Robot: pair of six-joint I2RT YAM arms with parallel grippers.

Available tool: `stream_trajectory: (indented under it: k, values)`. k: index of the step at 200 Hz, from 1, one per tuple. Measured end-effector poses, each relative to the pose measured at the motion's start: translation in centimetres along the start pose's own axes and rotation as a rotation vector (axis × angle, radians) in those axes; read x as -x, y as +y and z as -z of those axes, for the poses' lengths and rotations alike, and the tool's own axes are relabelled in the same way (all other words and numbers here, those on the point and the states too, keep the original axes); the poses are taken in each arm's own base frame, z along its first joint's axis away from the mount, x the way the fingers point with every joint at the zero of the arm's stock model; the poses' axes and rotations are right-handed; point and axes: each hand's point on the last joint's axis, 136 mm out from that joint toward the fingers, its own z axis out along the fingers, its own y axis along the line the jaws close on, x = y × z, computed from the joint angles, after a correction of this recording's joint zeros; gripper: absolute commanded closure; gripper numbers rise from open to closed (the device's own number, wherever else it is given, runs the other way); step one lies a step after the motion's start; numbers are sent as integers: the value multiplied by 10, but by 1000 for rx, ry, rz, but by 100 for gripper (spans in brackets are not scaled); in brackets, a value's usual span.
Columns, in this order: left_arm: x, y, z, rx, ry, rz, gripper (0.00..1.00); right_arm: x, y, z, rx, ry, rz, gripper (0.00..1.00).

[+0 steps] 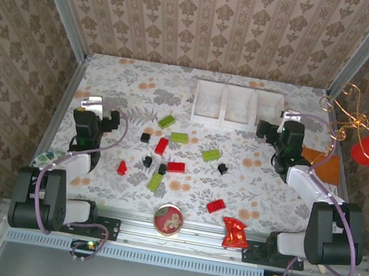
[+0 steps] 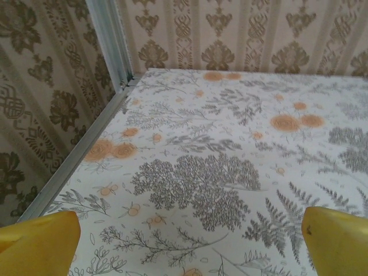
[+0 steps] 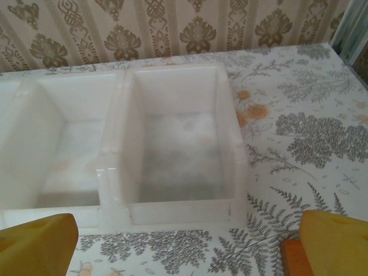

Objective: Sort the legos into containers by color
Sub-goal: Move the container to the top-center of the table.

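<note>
Dozen-odd legos (image 1: 179,137) litter the counter (image 1: 261,186); tray (image 3: 236,155) looks bare; left pincer (image 2: 190,247) and right pincer (image 3: 187,244) gape wide, empty, presumably poised to start picking.

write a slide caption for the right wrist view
Right gripper, jaws open, faces the empty end compartment of the white divided tray on the floral tablecloth.

Lime-green legos (image 1: 166,121), red legos (image 1: 177,166) and black legos (image 1: 145,137) dot a white table (image 1: 261,186) printed with grey ferns and orange blossoms, the far tray (image 1: 222,124) is milky white, the walls (image 1: 211,22) wear beige-and-brown damask, and at the near edge lie a shiny red wrapper (image 1: 234,233) and a red-topped tin (image 1: 168,220).
</note>
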Motion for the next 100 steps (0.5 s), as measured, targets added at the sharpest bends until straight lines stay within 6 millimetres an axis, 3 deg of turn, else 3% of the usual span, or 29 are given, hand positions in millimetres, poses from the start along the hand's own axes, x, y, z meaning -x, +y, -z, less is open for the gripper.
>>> stream_trajectory:
  k: [29,66,100]
  values:
    - [14,1,3,8,0,93,0,8,26,3,15,40,-12,0]
    - [16,-2,1,-5,38,177,0,10,68,-5,22,96,1,0]
    - [7,-7,0,-30,83,222,0,1,75,-28,-27,184,-36,1]
